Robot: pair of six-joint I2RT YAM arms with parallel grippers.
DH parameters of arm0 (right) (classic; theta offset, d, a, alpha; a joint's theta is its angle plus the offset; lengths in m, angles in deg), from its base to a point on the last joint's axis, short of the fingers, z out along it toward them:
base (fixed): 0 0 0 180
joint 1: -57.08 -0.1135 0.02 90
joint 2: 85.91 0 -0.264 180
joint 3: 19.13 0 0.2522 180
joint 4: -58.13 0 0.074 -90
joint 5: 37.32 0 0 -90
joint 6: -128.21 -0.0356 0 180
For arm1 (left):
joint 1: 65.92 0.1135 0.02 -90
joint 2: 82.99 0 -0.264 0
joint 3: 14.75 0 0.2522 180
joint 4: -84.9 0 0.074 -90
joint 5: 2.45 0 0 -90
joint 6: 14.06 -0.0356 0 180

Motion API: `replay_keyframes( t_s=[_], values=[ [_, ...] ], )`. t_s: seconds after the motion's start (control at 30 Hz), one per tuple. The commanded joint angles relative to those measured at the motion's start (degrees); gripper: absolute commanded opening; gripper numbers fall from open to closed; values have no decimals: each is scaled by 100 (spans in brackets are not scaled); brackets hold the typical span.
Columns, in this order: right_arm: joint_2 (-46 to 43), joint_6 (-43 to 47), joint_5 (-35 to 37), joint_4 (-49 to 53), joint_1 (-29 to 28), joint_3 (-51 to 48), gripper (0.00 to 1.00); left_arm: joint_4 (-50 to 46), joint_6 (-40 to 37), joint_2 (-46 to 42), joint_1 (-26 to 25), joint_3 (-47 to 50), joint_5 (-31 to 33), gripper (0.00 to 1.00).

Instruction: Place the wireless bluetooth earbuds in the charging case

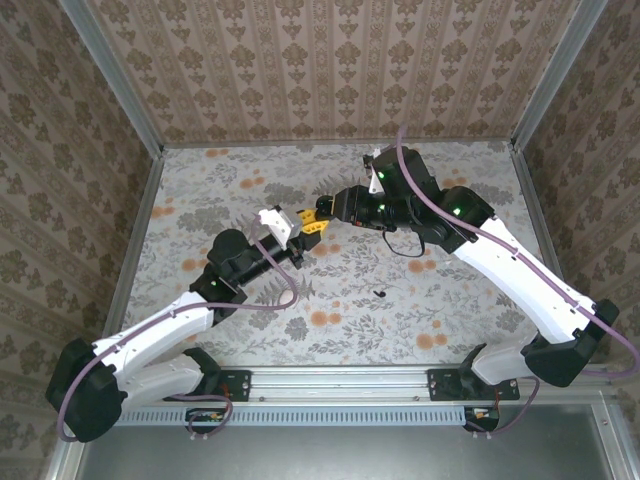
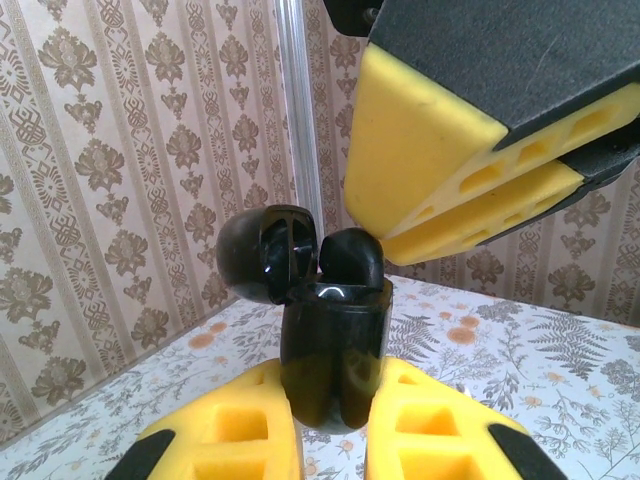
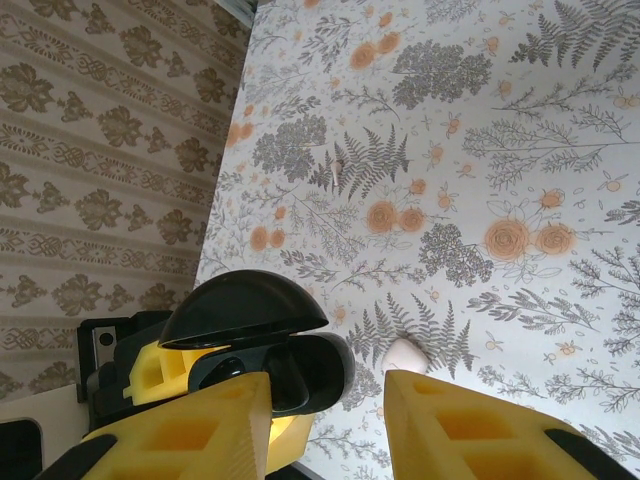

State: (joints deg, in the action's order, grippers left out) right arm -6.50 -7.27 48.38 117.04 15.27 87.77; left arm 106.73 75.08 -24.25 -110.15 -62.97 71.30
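Observation:
My left gripper (image 2: 333, 425) is shut on the lower body of the charging case (image 2: 333, 345), a glossy black case held upright above the table. Its lid (image 2: 268, 250) is swung open to the left. One black earbud (image 2: 350, 258) sits in the case's mouth and sticks up above the rim. Right beside that bud are the yellow fingers (image 2: 430, 160) of my right gripper (image 3: 330, 385), which is partly open and closing. The open case (image 3: 300, 370) lies just behind its left finger. A second earbud (image 1: 380, 293) lies as a dark speck on the table. In the top view both grippers (image 1: 310, 226) meet mid-table.
A small white pebble-like object (image 3: 405, 352) lies on the floral table surface (image 3: 500, 150) below my right gripper. Patterned walls (image 1: 320, 60) close the table at the back and both sides.

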Motion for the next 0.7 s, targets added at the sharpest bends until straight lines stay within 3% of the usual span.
replay_keyframes(
  t_s=[0.0,0.53,0.67],
  values=[
    [-70,-127,-94,-118,-26,-107,35,154,-137,-74,-33,9,4,0],
    [332,-65,-247,-25,-104,46,30,-359,-451,32,-214,-243,137,0],
    [424,-35,-249,98,-143,106,24,-387,-500,54,-251,-263,205,0]
  ],
)
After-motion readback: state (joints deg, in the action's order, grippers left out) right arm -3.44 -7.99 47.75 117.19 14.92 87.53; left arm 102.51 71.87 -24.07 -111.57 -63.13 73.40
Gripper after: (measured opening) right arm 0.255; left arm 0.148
